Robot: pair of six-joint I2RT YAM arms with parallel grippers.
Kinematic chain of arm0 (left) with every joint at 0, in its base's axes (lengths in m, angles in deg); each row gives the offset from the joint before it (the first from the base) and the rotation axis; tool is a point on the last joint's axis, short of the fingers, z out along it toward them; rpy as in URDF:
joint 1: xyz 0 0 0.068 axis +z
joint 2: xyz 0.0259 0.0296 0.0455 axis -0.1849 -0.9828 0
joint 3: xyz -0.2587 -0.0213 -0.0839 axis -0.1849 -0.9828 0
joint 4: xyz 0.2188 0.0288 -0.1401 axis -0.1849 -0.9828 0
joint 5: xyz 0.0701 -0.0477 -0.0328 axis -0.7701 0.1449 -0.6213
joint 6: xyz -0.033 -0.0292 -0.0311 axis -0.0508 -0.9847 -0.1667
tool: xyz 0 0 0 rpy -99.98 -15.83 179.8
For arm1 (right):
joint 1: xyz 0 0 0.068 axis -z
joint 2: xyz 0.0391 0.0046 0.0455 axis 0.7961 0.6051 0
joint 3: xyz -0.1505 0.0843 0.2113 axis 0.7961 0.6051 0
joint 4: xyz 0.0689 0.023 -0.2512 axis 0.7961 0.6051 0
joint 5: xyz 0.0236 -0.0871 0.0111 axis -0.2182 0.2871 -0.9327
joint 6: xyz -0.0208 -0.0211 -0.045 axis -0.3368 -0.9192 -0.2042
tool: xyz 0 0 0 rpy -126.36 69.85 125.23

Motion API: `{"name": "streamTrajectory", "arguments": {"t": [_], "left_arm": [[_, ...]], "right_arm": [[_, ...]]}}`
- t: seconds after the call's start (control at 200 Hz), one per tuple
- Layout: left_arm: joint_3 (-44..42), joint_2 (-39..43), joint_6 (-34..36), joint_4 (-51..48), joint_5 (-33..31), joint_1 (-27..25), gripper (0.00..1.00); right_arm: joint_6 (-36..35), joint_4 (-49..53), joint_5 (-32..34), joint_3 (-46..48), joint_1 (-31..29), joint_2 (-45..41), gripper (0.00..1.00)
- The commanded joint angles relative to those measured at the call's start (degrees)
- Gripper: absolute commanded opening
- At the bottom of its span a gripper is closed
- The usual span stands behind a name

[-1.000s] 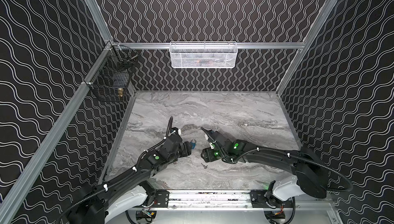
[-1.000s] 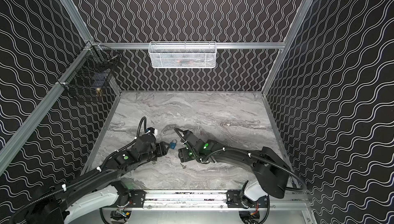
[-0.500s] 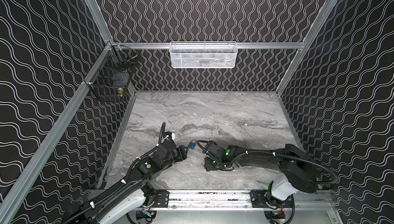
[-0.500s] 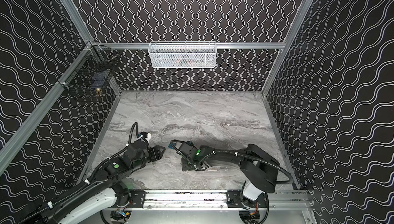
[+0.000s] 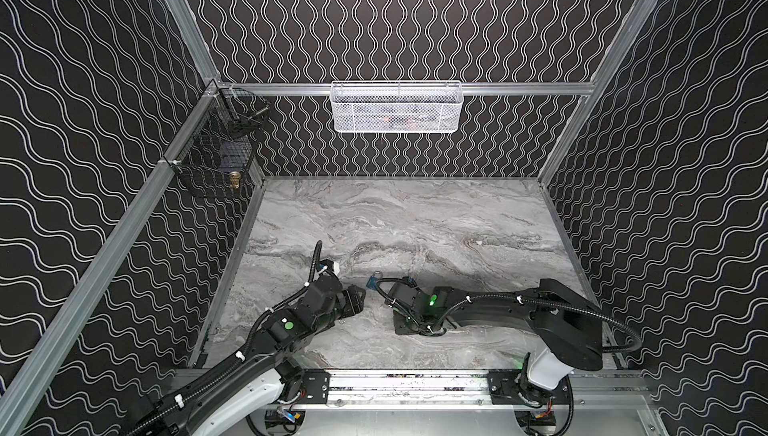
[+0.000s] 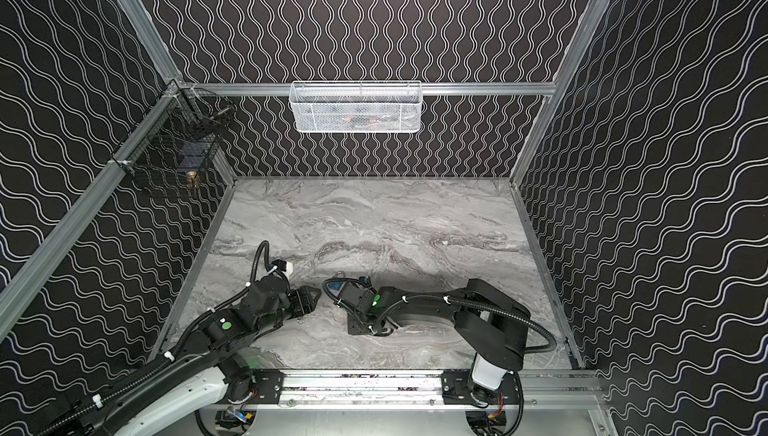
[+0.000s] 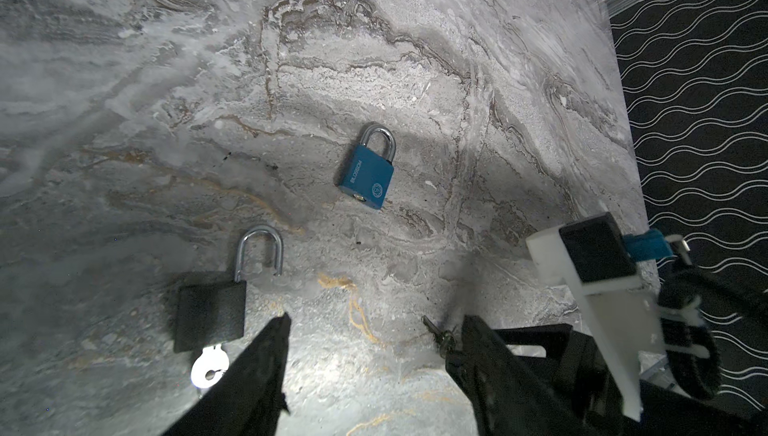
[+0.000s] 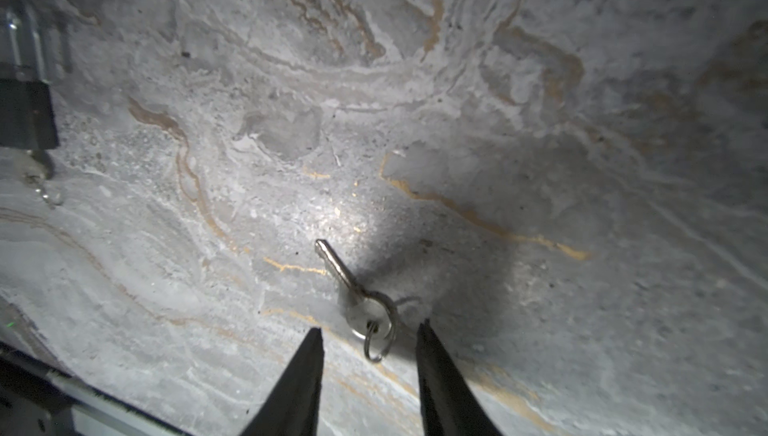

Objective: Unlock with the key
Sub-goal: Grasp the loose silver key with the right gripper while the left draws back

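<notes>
A blue padlock [image 7: 368, 174] with its shackle closed lies flat on the marble table [image 5: 415, 222]; it also shows in both top views [image 5: 372, 282] [image 6: 334, 287]. A small silver key [image 8: 353, 297] on a ring lies on the table, its round head just ahead of my right gripper [image 8: 370, 330], whose jaws stand apart on either side of the ring. That key [image 7: 440, 332] also shows beside one finger of my left gripper [image 7: 376, 317], which is open and holds nothing. In the top views the right gripper [image 5: 409, 322] hides the key.
A black padlock [image 7: 210, 315] with its shackle open and a silver key [image 7: 208, 367] in its keyhole lies beside the left gripper's other finger. A white wire basket [image 5: 397, 108] hangs on the back wall, a black wire basket [image 5: 216, 160] in the back left corner.
The right gripper has come down to the table over the key and its jaws have narrowed. The left gripper has drawn back a little from the blue padlock.
</notes>
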Motion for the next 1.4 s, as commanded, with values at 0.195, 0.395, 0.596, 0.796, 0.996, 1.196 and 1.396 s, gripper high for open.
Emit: {"name": "streamTrajectory", "arguments": {"t": [0.195, 0.395, 0.596, 0.796, 0.996, 1.196, 1.396], "left_arm": [[-0.32, 0.24, -1.28, 1.15, -0.24, -0.06, 0.69], [-0.21, -0.18, -1.26, 1.48, 0.11, -0.04, 0.69], [-0.5, -0.87, -1.71, 2.46, 0.65, 0.0, 0.69], [-0.21, -0.57, -1.76, 2.29, 0.75, -0.02, 0.69], [-0.49, -0.49, -2.78, 3.98, 1.61, 0.01, 0.69], [0.28, -1.57, -2.83, 5.81, 2.82, -0.02, 0.69], [1.35, -2.92, -3.78, 8.03, 3.44, -0.03, 0.69]], "right_arm": [[0.61, 0.24, 1.84, -0.12, -0.04, 0.72, 0.29], [0.07, -0.62, 1.19, 0.94, -0.06, 0.62, 0.23], [-0.41, -0.97, 1.3, 1.2, -0.01, 0.49, 0.18], [-1.2, -1.33, 1.1, 0.8, 0.04, 1.21, 0.11], [-2.47, -2.6, 0.69, 2.08, 1.13, -0.16, 0.02], [-3.69, -5.11, 0.73, 3.47, 1.55, -1.96, 0.0], [-3.43, -8.99, -1.12, 6.01, 3.59, -5.61, 0.0]]}}
